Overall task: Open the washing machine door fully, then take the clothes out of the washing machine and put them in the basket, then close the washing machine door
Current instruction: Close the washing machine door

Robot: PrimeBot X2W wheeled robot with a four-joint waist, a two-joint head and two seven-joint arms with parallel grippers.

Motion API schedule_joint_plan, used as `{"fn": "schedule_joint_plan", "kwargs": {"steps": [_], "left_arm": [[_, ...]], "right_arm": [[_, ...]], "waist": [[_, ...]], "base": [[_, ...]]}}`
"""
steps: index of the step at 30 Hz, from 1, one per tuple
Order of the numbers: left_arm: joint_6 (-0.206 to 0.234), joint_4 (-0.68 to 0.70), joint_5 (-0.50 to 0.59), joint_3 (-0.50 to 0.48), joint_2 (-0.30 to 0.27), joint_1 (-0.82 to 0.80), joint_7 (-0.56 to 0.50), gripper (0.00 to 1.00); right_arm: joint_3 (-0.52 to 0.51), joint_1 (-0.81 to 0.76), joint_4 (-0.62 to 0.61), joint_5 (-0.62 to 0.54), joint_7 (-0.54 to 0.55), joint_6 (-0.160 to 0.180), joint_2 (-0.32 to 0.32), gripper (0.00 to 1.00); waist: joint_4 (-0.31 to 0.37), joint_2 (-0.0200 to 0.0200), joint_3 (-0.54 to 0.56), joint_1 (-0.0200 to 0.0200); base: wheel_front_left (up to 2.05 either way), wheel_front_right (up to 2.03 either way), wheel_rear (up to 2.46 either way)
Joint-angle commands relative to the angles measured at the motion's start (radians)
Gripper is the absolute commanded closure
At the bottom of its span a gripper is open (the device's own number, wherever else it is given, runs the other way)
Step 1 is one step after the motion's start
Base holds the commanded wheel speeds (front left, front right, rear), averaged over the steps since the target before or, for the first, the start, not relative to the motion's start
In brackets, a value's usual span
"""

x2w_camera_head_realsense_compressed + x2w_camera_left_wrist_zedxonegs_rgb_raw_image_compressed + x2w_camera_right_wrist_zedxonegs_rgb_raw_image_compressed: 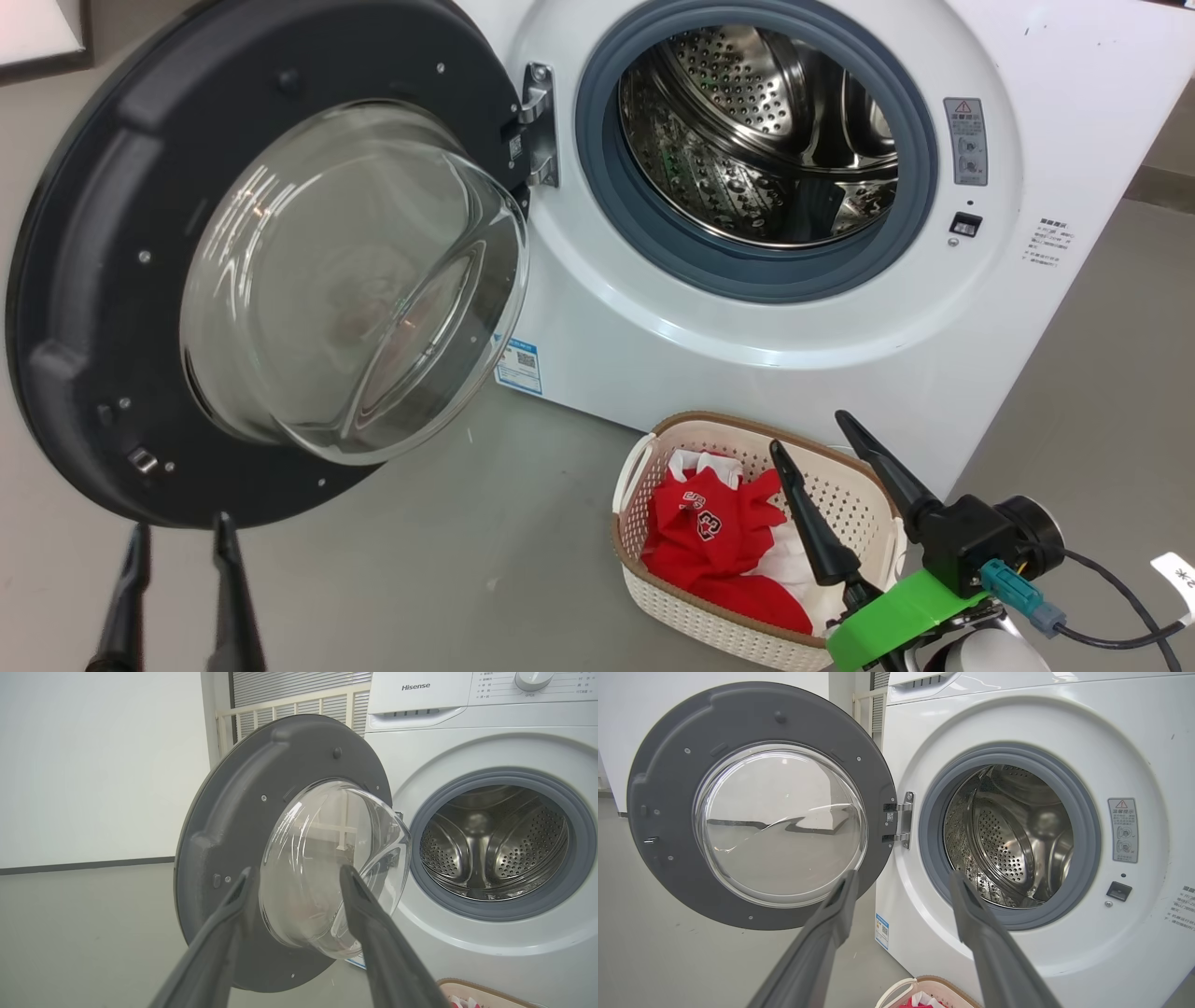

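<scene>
You see the washing machine door (93,280) swung wide to the left on its hinge (537,121), with its inner side and the bulging glass bowl turned toward you. The round mouth of the washing machine (747,355) is uncovered. Inside the grey gasket (597,168), the steel wall of the drum (756,121) shows.

Your left gripper (181,523) is at the near left, with its two fingers apart and nothing between them. In the head view its tips stand just under the lower edge of the door rim; whether they touch it, you cannot tell. In the left wrist view the glass bowl lies straight ahead, between the two fingers.

Your right gripper (808,431) is at the near right, also wide open and holding nothing. It hangs over the right side of the basket (709,616).

The clothes (719,532), red pieces with some white, lie in the basket. The basket stands on the floor (448,541), close before the lower front of the machine. Whether its far rim touches the white front, you cannot tell.

Between the lower edge of the door and the left handle of the basket there is a broad strip of bare grey floor. The door takes up the left side.
</scene>
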State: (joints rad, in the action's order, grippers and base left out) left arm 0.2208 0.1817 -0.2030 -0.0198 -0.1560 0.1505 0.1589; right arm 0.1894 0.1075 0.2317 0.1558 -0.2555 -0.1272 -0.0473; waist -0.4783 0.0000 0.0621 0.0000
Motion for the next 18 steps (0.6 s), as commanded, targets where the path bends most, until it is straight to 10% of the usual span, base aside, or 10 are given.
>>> {"fn": "schedule_joint_plan", "kwargs": {"steps": [1, 18], "left_arm": [[0.002, 0.03, 0.009, -0.031, -0.018, -0.018, 0.006, 1.0], [-0.069, -0.086, -0.232, -0.275, -0.116, -0.308, 0.082, 1.0]], "right_arm": [[0.022, 0.039, -0.021, 0.011, -0.006, -0.003, -0.003, 0.0], [0.019, 0.026, -0.009, -0.01, -0.006, -0.003, -0.003, 0.0]], "waist": [[0.001, 0.0, 0.001, 0.0], [0.05, 0.0, -0.008, 0.0]], "base": [[0.0, 0.0, 0.0], [0.0, 0.0, 0.0]]}}
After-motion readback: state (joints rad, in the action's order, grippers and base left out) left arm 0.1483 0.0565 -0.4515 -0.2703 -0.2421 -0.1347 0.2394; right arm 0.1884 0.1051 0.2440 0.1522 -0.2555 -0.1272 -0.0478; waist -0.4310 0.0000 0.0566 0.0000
